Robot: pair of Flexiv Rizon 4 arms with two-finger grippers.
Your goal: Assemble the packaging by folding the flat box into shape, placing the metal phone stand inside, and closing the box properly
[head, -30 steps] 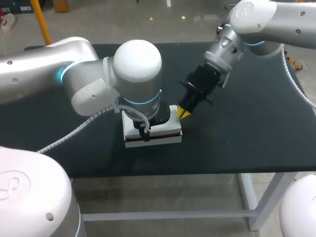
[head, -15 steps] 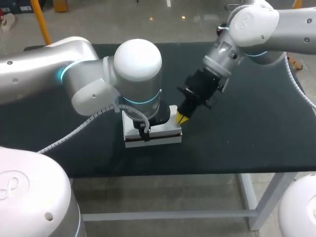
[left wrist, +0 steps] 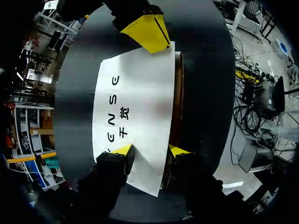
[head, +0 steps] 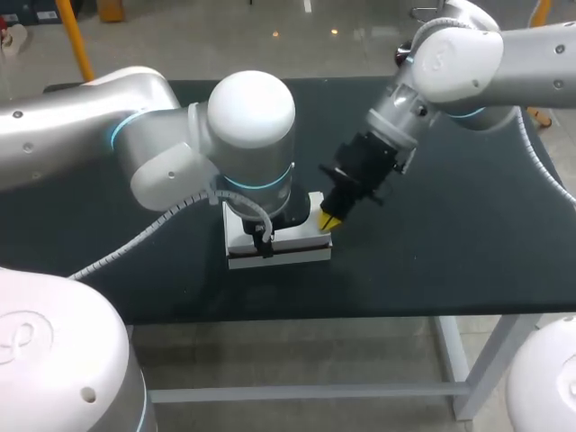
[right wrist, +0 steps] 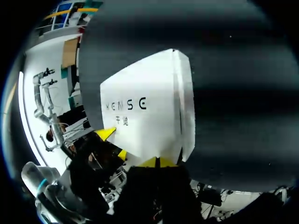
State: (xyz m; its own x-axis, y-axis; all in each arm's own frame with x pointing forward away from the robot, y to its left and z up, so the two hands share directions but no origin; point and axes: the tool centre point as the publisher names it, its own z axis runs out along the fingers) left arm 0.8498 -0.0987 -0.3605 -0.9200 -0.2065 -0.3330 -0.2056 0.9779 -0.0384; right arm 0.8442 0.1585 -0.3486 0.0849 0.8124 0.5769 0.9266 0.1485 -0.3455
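Lying mid-bench near the front edge, long axis along it, the flat white cardboard box (head: 299, 236) meets your right hand (head: 326, 220), tips pressed together, at its right end. Your left hand (left wrist: 151, 151) sits over its left half, with its jaws part open.

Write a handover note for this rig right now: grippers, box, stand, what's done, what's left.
Left gripper: jaws open, tips down on one end of the white box.
Right gripper: jaws shut, tips at the other end, on the lid.
Box is folded, lid down, on the table; a brown strip shows along one long side.
Phone stand not visible; cannot confirm it is inside.
To do: check the stand, seat the lid fully.
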